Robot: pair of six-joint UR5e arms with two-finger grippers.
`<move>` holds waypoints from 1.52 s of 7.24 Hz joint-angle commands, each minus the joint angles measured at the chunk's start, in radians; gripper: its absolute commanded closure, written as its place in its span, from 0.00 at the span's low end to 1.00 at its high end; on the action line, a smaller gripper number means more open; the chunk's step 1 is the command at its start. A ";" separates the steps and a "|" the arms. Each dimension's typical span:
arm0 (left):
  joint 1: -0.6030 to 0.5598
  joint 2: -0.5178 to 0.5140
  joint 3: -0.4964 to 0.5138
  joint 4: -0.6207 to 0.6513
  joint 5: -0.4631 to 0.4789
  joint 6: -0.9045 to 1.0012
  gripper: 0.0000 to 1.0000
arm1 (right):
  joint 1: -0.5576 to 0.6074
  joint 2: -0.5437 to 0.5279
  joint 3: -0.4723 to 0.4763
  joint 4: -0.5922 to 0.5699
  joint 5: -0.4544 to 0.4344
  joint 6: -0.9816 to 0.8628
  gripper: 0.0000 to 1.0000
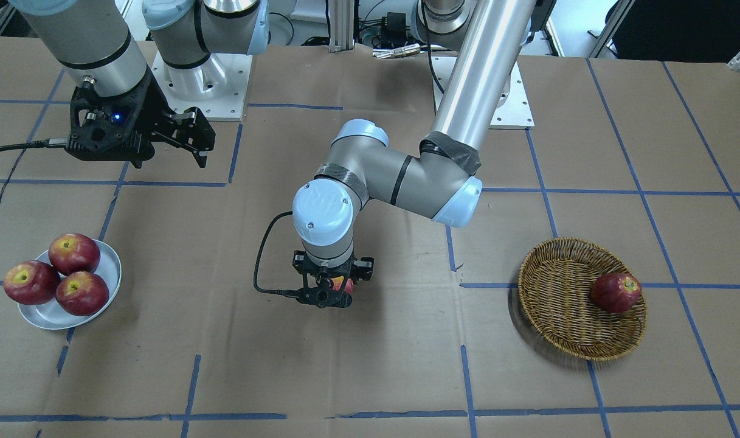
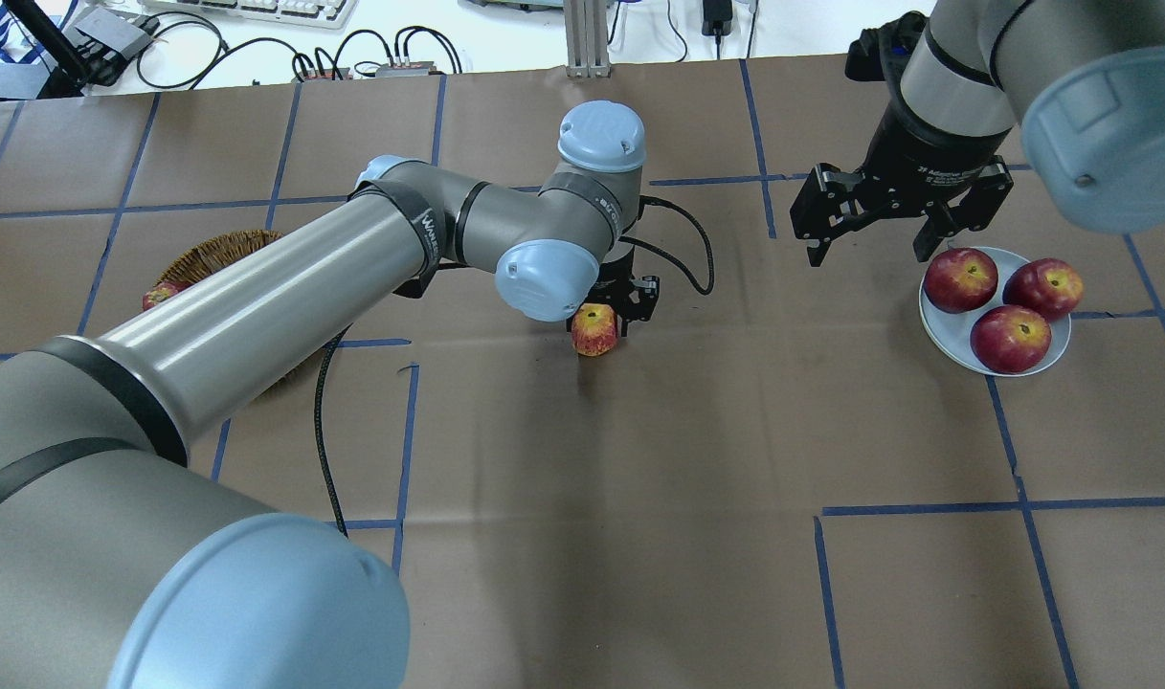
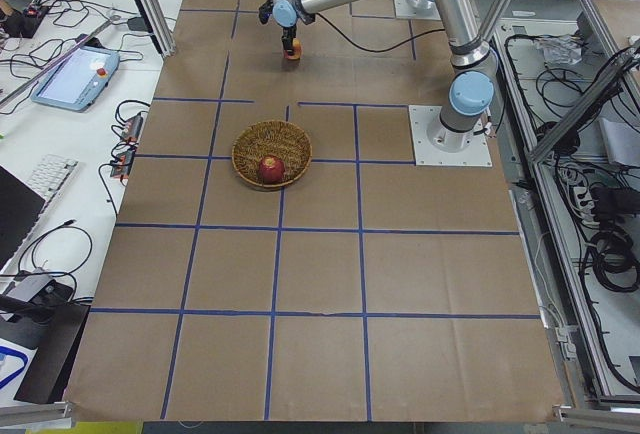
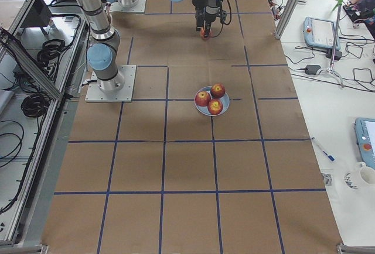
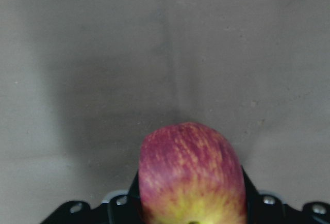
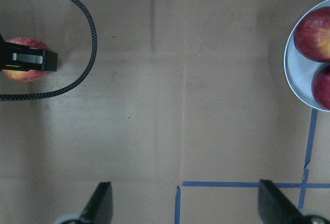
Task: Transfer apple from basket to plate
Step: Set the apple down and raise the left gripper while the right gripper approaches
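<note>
The streaked red-and-yellow apple is between the opening jaws of my left gripper low over the middle of the table, between basket and plate. It is at the bottom of the left wrist view, with the jaws on both sides, and shows in the front view. The wicker basket holds one dark red apple. The pale blue plate holds three dark red apples. My right gripper is open and empty, hovering high above the table.
The table is brown paper with blue tape lines. The left arm's black cable loops beside the streaked apple. The left arm's forearm hides most of the basket in the overhead view.
</note>
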 commanded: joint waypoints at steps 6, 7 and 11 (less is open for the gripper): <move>0.366 0.537 0.019 -0.536 -0.011 0.432 0.01 | 0.002 0.002 0.000 0.000 -0.002 -0.001 0.00; 0.373 0.608 0.007 -0.551 -0.011 0.448 0.01 | 0.002 0.002 -0.002 -0.001 0.000 -0.001 0.00; 0.364 0.613 -0.024 -0.539 -0.011 0.448 0.01 | 0.105 0.079 -0.051 -0.119 -0.001 0.144 0.00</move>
